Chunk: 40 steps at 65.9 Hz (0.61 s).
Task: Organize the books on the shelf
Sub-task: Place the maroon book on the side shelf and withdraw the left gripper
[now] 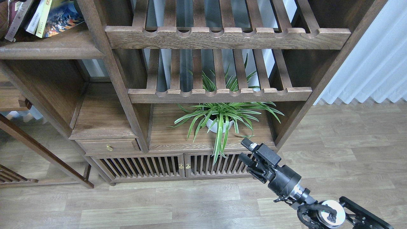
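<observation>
Books point(41, 16) sit at the top left corner, on the shelf point(51, 47) — a flat dark-brown board with a pale, worn front edge. They lean to one side. One has a yellow spine, one has a pale spine, and one at the far left looks dark red. A blue and orange picture shows on the cover next to the yellow spine. The top of the view cuts the books off, so I cannot read any words on them.

The right end effector point(247, 150) is low on the right side, well apart from the books. Its two black fingers are spread a little way with a gap between them, and they hold nothing. It points up and to the left, toward the bottom of the bookcase, just beside the long leaves of a green plant point(222, 116) in a white pot point(218, 124).

The plant stands on a low board under two slatted shelves point(219, 93) with wavy front rails. Below are little doors with thin bars point(178, 165) and a small drawer with a gold knob point(109, 148) — all above a wood floor point(159, 206).
</observation>
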Each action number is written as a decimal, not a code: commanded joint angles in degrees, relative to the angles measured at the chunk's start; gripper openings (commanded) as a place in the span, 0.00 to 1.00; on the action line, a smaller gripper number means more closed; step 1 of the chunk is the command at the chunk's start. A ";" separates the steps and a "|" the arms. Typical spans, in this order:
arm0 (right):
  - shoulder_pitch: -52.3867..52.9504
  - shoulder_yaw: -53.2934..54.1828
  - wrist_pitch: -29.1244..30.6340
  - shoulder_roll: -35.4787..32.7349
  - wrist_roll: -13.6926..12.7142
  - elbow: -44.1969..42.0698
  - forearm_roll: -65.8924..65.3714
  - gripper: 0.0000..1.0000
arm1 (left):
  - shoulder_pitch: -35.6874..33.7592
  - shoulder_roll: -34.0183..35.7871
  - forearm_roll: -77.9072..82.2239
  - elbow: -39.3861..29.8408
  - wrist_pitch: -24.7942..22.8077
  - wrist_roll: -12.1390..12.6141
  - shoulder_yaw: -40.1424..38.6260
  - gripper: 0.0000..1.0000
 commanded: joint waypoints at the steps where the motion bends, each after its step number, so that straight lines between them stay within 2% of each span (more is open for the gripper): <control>1: 0.78 -0.01 0.00 0.22 0.00 -0.01 -0.16 0.99 | 5.16 1.70 -0.92 -3.47 -0.01 -0.56 -2.25 0.39; 7: 1.39 -0.01 0.00 0.30 0.00 -0.01 -0.25 0.99 | 9.29 1.79 -0.92 -6.01 -0.01 -2.05 -4.45 0.40; 14: 1.66 -0.10 0.00 0.39 0.00 -0.01 -0.43 0.99 | 14.83 1.70 -0.92 -9.80 -0.01 -2.32 -7.18 0.42; 20: 1.66 -0.19 0.00 0.39 -0.18 -0.01 -0.95 0.99 | 19.75 1.08 -0.92 -11.82 -0.01 -3.11 -9.81 0.51; 24: 1.66 -0.36 0.00 0.30 -0.26 -0.01 -1.74 0.99 | 23.97 0.64 -0.92 -13.49 -0.01 -4.60 -11.22 0.55; 25: 1.75 -0.36 0.00 0.39 -0.26 -0.01 -2.70 0.99 | 27.02 0.12 -0.92 -15.49 -0.01 -5.56 -12.27 0.57; 40: 2.98 -0.45 0.00 1.45 -0.26 -0.01 -4.73 0.99 | 36.54 -6.91 -0.92 -21.93 -0.01 -5.13 -17.11 0.65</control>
